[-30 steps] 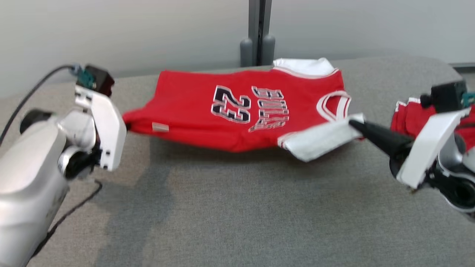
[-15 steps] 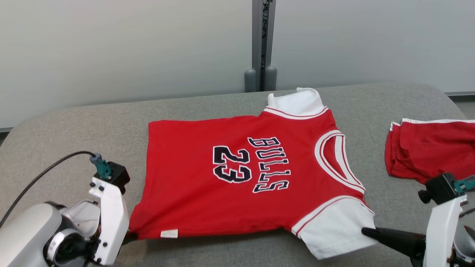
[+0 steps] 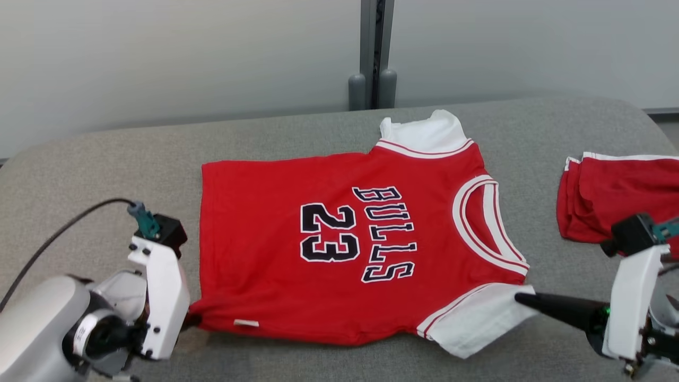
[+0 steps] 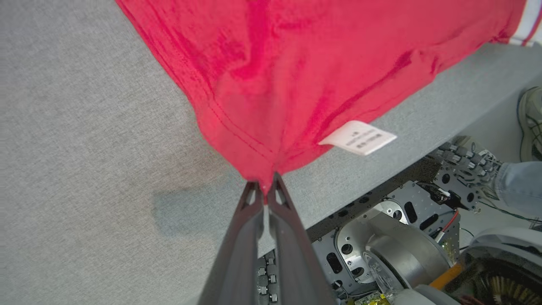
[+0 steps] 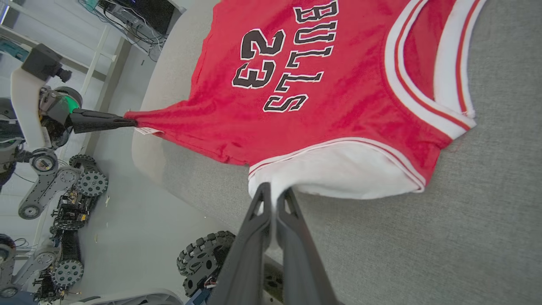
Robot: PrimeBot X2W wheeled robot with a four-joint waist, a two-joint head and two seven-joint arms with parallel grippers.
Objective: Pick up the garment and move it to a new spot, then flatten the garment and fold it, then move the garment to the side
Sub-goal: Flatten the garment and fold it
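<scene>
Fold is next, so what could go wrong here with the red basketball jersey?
The left gripper pinches only the hem corner of the red basketball jersey, by the front edge of the grey padded table; more pull may drag it off. The right gripper holds the rim of the white sleeve and might slip. The other red garment close by could snag on it.

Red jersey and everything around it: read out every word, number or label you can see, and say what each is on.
"BULLS": black letters edged white, on the front of the red jersey.
"23": same style, beside that word on the jersey.
White tag at the jersey's hem: print too small to read.
Folded red garment on the right: no text visible.
</scene>
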